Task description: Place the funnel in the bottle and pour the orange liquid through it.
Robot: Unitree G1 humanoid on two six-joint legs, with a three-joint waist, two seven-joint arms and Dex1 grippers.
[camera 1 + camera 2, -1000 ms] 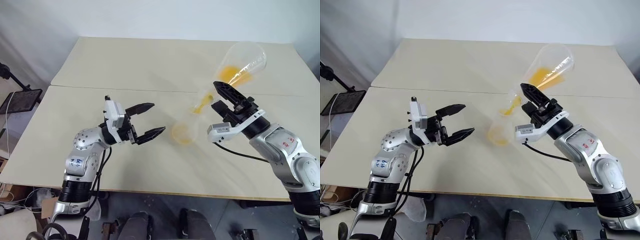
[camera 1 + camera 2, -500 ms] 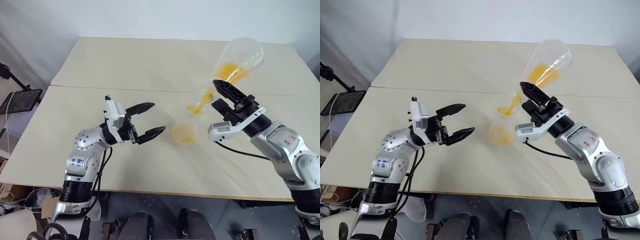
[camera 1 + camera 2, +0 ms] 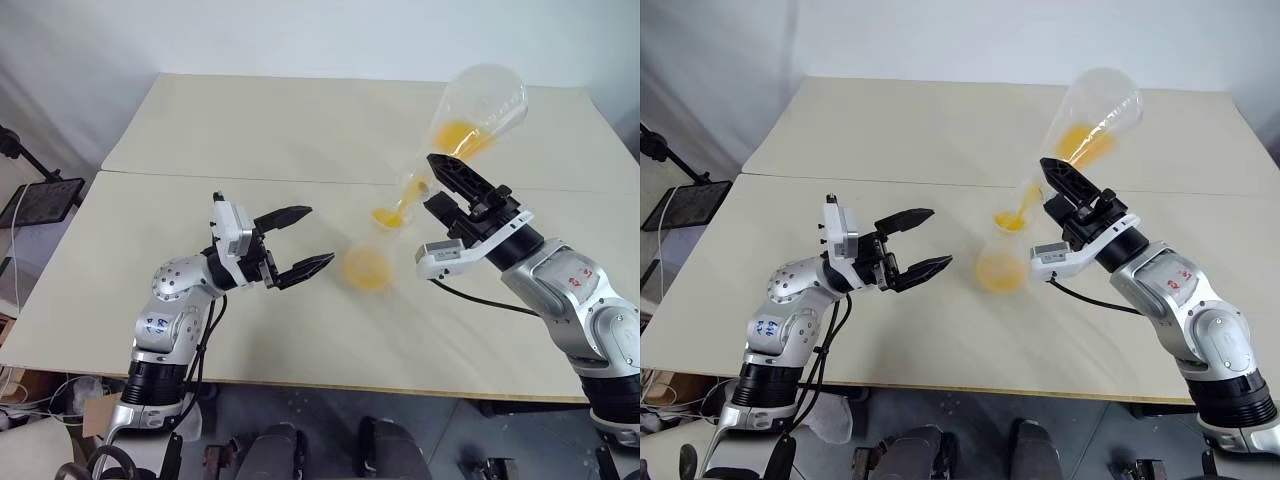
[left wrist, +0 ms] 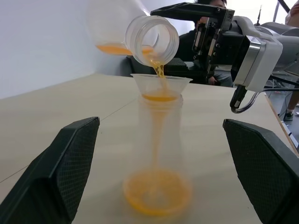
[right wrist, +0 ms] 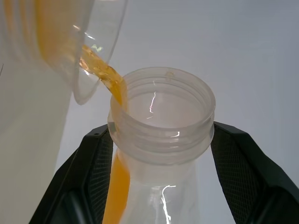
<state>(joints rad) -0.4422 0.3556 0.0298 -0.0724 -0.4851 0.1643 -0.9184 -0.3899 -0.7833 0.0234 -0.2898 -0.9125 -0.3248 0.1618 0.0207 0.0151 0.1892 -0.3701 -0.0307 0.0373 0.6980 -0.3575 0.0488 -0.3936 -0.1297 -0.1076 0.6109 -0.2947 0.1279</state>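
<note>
Two grippers at work here, and the right gripper (image 3: pixel 437 188) is the busy one: its black fingers (image 5: pixel 247 163) are clamped on the neck of a big clear conical flask (image 3: pixel 478 105), one finger on each side just under the threaded rim. That flask is tipped well over, base up and away, mouth down toward the bottle (image 4: pixel 158 163).

Out of the flask's mouth runs a thin stream of the orange liquid (image 4: pixel 160 74), dropping straight into the funnel (image 4: pixel 161 86). The funnel sits upright in the bottle's neck, its wide cone resting on the rim, with a shallow pool of orange gathered in the cone. More orange remains in the raised belly of the flask, lying along its lower side.

Below the funnel, a fine thread of orange falls through the bottle's neck, and a round layer of it covers the bottle's wide base. The bottle stands upright on the pale table (image 3: pixel 250 130), just beside the right gripper and directly beneath the flask's mouth.

On the bottle's other side, the left gripper (image 3: pixel 305 240) hangs with its fingers (image 4: pixel 60 163) spread wide apart, empty, pointing at the bottle. It is near the bottle but not touching it; the bottle stands between the two fingertips' line of sight, clear of both.
</note>
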